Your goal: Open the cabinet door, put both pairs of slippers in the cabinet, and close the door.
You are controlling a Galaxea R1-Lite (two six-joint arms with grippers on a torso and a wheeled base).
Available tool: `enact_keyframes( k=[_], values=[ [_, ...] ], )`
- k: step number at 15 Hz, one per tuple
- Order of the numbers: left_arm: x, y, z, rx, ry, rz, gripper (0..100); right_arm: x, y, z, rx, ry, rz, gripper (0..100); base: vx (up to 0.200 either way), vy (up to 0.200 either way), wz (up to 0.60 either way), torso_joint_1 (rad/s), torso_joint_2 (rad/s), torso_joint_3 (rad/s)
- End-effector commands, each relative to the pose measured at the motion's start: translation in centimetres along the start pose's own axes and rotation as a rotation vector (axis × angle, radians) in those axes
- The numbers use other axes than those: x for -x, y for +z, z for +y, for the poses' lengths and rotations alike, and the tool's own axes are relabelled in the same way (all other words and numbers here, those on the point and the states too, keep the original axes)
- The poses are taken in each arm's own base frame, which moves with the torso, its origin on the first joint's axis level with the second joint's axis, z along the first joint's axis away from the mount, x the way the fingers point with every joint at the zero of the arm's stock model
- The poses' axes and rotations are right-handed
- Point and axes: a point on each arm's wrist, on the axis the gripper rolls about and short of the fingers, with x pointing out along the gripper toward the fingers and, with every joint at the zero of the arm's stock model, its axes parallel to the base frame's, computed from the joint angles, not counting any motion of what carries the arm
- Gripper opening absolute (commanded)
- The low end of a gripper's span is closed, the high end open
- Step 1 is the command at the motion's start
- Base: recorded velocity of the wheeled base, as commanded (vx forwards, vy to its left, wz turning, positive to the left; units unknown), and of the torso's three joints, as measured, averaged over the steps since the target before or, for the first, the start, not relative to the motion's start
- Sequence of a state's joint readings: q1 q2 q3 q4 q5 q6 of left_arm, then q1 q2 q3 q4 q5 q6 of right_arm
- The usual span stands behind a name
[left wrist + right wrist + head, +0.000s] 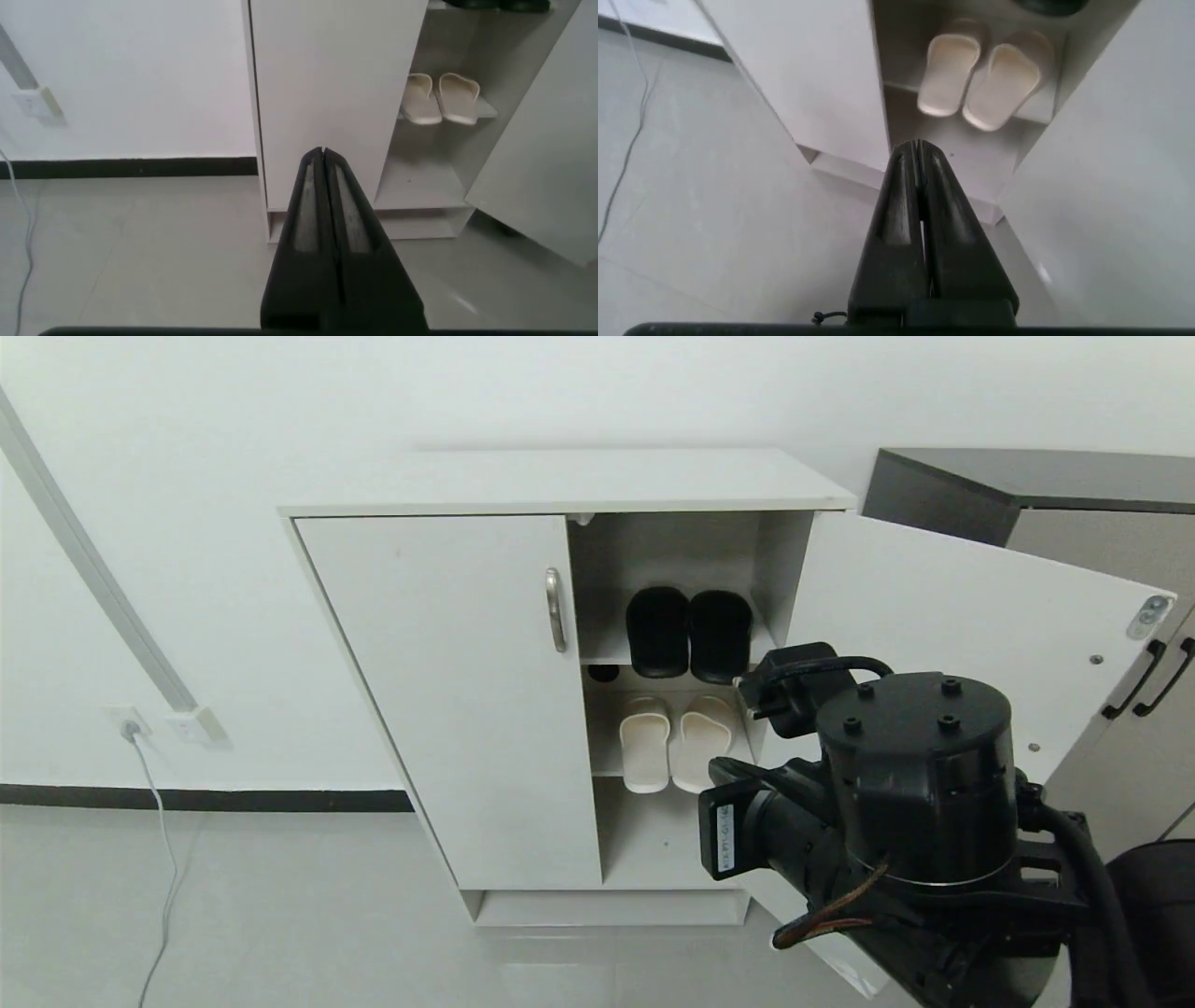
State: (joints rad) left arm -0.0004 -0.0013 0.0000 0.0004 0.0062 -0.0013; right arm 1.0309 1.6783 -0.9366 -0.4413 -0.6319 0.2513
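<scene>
Black slippers (689, 633) at upper shelf (602, 660) front edge, cream slippers (674, 739) on shelf below (605, 772). Cabinet door (934, 616) wide open. Left tool (322, 154), right tool (918, 149): both pressed together, empty. Likely best: push door near free edge, slow arc.

Head view: high and set back from the cabinet (569, 481), facing its front and tilted down. It takes in the cabinet from top panel to plinth.

Left wrist view: low, farther from the cabinet, off the closed door (327, 84). It looks across the floor (140, 252) along the left gripper (322, 154), whose fingers are pressed together.

Right wrist view: nearer the cabinet, tilted steeply down at its base and middle shelf. It looks along the right gripper (920, 145), likewise pressed together.

Shared: the white slippers (698, 739) on the cabinet's middle shelf, the closed door and the open door (943, 616) appear in all three. The black slippers (658, 633), one shelf higher, are whole in the head view and cut off at the frame edge in both wrist views.
</scene>
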Motion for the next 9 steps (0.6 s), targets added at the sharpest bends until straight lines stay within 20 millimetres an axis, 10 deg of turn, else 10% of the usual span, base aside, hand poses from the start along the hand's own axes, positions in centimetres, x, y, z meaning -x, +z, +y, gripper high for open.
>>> enact_keyframes(
  k=[1, 9],
  values=[
    [-0.01, 0.01, 0.00, 0.000, 0.002, 0.001, 0, -0.01, -0.07, 0.05, 0.001, 0.001, 0.001, 0, 0.000, 0.000, 0.00, 0.124, -0.47, -0.359],
    [-0.01, 0.01, 0.00, 0.000, 0.002, 0.001, 0, 0.03, -0.04, 0.02, 0.001, 0.000, 0.001, 0, 0.000, 0.000, 0.00, 0.142, -0.46, -0.331]
  ],
)
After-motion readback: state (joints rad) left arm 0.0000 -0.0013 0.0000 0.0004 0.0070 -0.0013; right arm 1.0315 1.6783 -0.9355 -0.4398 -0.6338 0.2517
